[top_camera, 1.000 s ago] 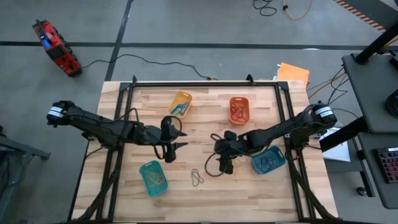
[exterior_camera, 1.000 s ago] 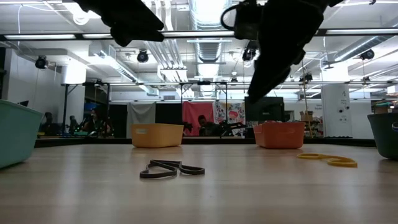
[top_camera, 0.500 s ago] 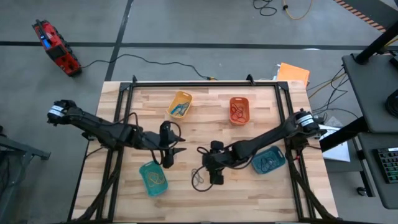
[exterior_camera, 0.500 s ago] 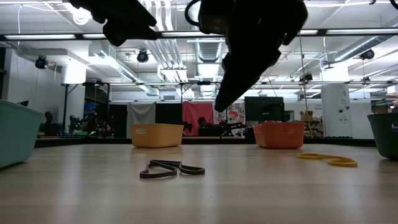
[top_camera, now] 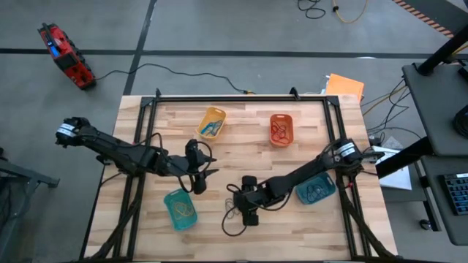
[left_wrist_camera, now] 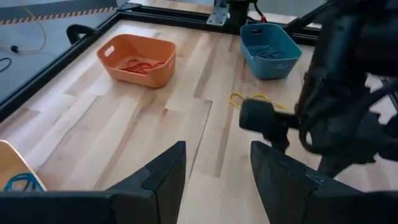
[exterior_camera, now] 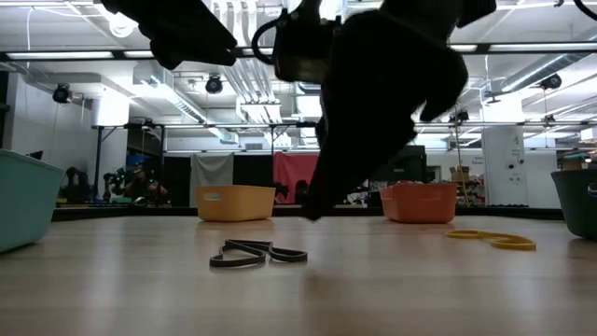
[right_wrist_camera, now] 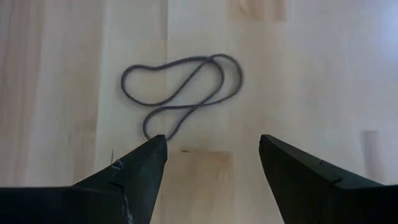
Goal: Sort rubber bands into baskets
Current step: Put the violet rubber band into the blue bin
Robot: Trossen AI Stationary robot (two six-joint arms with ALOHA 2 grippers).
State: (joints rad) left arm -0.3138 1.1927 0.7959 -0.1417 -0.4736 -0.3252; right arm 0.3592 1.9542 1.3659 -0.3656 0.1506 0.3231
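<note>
A grey rubber band (right_wrist_camera: 183,90), twisted into a figure-eight, lies flat on the wooden table (top_camera: 241,153); it also shows in the low view (exterior_camera: 256,254). My right gripper (right_wrist_camera: 211,155) hovers open just above it, with its fingers on the near side of the band and not touching it (top_camera: 247,208). My left gripper (top_camera: 196,179) is open and empty above the table's left middle (left_wrist_camera: 217,168). A yellow band (left_wrist_camera: 249,99) lies on the table under my right arm. The baskets hold several bands.
A yellow basket (top_camera: 212,122) and an orange basket (top_camera: 281,129) stand at the far side. A teal-green basket (top_camera: 180,208) stands near left and a blue-teal basket (top_camera: 316,188) near right. A black cable loop (top_camera: 232,223) hangs by my right gripper.
My right gripper has gone toward the table's near-left and down, from beside the blue-teal basket to just over the grey band, staying open. The grey band has not moved.
</note>
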